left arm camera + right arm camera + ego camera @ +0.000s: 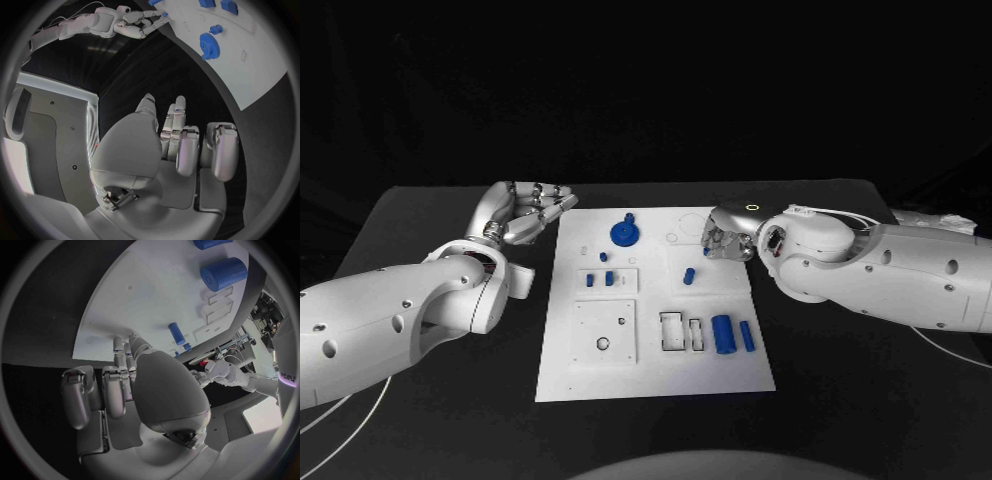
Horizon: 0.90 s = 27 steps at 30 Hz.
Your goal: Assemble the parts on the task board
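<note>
The white task board [656, 370] lies in the middle of the black table. A blue gear [626, 233] stands near its far end, a blue peg [689, 274] at its centre, and a thick blue cylinder [724, 333] beside a slim one [747, 336] at the near right. My left hand [524, 212] hovers off the board's far left corner, fingers loosely bent, holding nothing. My right hand [730, 240] is at the board's far right edge, fingers pointing down at the plate, with a small blue piece between their tips. The right wrist view shows this hand [125, 385], the peg [177, 333] and the thick cylinder [224, 273].
Small blue pieces [599, 278] sit in a recessed square on the board's left half, above another square panel [606, 330] with a hole. Two rectangular cut-outs [684, 332] lie left of the thick cylinder. The left wrist view shows the gear [209, 44] and my left hand [181, 145].
</note>
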Motion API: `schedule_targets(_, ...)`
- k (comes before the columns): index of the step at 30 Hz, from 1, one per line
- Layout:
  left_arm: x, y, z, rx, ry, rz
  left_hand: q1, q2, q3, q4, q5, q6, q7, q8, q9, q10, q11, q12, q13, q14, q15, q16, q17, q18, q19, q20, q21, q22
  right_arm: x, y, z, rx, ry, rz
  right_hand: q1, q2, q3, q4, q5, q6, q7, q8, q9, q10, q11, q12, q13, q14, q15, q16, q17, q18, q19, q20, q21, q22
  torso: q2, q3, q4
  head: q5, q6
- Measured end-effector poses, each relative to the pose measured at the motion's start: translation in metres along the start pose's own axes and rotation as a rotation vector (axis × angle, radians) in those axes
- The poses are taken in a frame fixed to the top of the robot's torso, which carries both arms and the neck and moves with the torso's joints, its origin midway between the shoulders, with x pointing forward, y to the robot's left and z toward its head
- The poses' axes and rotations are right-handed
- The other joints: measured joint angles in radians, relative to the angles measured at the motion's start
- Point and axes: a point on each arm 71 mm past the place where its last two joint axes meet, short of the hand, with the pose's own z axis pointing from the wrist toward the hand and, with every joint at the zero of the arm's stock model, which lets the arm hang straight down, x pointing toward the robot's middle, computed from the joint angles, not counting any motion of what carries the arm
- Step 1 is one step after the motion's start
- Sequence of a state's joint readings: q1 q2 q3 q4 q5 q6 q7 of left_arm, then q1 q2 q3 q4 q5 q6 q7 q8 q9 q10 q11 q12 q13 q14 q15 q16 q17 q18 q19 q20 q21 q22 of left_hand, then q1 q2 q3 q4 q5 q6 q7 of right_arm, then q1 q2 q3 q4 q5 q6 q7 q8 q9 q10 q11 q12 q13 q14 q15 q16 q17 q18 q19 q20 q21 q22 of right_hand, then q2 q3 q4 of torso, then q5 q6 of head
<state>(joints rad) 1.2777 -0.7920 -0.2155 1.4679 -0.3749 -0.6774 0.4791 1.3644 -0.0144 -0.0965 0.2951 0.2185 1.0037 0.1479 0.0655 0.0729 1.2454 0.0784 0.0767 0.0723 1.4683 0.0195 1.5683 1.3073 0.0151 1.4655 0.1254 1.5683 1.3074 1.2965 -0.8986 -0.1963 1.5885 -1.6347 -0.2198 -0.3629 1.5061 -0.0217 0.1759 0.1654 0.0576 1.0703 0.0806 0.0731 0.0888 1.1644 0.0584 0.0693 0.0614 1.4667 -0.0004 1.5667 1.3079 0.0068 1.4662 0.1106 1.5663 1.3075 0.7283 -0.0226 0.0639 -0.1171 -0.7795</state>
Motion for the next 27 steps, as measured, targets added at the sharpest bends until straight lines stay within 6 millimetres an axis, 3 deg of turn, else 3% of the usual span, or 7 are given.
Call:
schedule_targets(23, -0.0005, 0.0014, 0.0018, -0.002, 0.0, 0.003, 0.004, 0.004, 0.0, 0.0, 0.0, 0.0, 0.0, 0.0, 0.0, 0.0, 0.0, 0.0, 0.0, 0.0, 0.0, 0.0, 0.0, 0.0, 0.0, 0.0, 0.0, 0.0, 0.0002, 0.0035, -0.0001, -0.008, 0.004, 0.0, 0.014, -0.014, 0.012, -0.004, 0.0, 0.0, 0.0, -0.004, -0.007, 0.01, -0.001, -0.001, 0.001, 0.0, 0.0, 0.0, 0.0, 0.0, 0.0, 0.0, 0.0, 0.0, 0.0, 0.0001, 0.0002, 0.0, 0.003)
schedule_targets(27, -0.0003, 0.0014, 0.002, -0.002, 0.001, 0.002, 0.004, 0.004, 0.0, 0.0, 0.0, 0.0, 0.0, 0.0, 0.0, 0.0, 0.0, 0.0, 0.0, 0.0, 0.0, 0.0, 0.001, 0.0, 0.0, 0.0, 0.0, 0.0, 0.0001, 0.0034, 0.0, -0.007, 0.005, 0.0, 0.014, -0.014, 0.018, -0.004, 0.0, 0.007, 0.007, -0.004, -0.007, 0.01, -0.001, -0.001, 0.001, 0.0, 0.0, 0.0, 0.0, 0.0, 0.0, 0.0, 0.0, 0.0, 0.0, 0.0001, 0.0, 0.0, 0.003)
